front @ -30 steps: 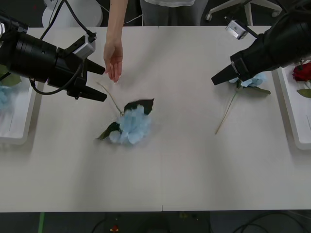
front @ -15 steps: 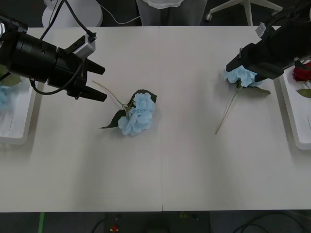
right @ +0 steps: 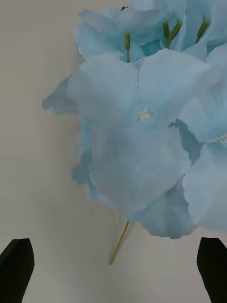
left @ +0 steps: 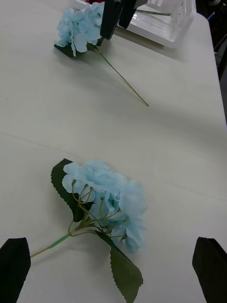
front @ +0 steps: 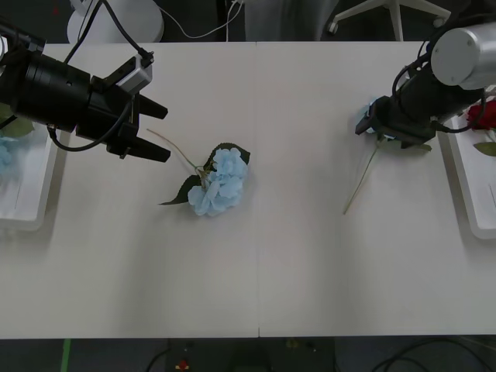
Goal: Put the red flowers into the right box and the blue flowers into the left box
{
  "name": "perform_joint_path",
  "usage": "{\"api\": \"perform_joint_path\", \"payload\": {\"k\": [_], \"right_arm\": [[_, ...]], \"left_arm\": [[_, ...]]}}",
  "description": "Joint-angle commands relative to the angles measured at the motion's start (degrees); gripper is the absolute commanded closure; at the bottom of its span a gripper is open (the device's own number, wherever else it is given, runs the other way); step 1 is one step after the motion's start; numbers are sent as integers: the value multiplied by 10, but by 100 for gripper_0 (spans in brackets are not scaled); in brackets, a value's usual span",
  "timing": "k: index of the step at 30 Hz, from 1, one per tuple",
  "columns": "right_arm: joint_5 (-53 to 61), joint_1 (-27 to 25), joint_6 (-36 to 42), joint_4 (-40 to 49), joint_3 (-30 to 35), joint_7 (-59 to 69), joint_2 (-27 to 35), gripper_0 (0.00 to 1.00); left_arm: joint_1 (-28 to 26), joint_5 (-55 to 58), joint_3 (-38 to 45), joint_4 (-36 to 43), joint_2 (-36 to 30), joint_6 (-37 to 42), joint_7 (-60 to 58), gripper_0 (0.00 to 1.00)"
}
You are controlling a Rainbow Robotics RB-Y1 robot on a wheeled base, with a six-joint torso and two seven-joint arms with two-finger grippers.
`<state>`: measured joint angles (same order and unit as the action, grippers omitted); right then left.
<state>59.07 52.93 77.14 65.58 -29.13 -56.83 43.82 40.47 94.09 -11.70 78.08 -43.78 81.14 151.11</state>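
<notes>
White bench (front: 271, 271) carries everything, with a white box at each end. One blue flower (front: 218, 183) lies left of centre, and just up-left of it the left pincer (front: 160, 133) hovers, fingers apart, as it did a second ago. A person's hand that reached over that flower a second ago is gone, and the bloom has shifted slightly. The second blue flower (front: 387, 130) lies near the right box (front: 463, 182), stem pointing toward the centre. The right pincer (front: 370, 124) has swung down over this bloom, fingers spread wide with petals between them, so a grasp looks imminent. A red flower (front: 484, 115) already rests in the right box; the left box (front: 31, 194) holds some blue. That flower must cross the whole bench.
</notes>
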Motion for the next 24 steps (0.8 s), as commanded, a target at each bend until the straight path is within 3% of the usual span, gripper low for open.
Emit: {"api": "perform_joint_path", "payload": {"k": [1,9,18,24], "right_arm": [[-35,29,-13,-19,14,12,-34,0],[-97,29,-52,-78,15,15,-69,0],[-172,28,-87,-131,14,12,-104,0],[-186,29,-101,-155,15,12,-118,0]], "left_arm": [[-10,22,0,4,12,-4,39,0],[3,36,26,7,-3,2,39,0],[-22,-81,215,8,79,104,39,0],[-30,-95,278,7,97,107,39,0]]}}
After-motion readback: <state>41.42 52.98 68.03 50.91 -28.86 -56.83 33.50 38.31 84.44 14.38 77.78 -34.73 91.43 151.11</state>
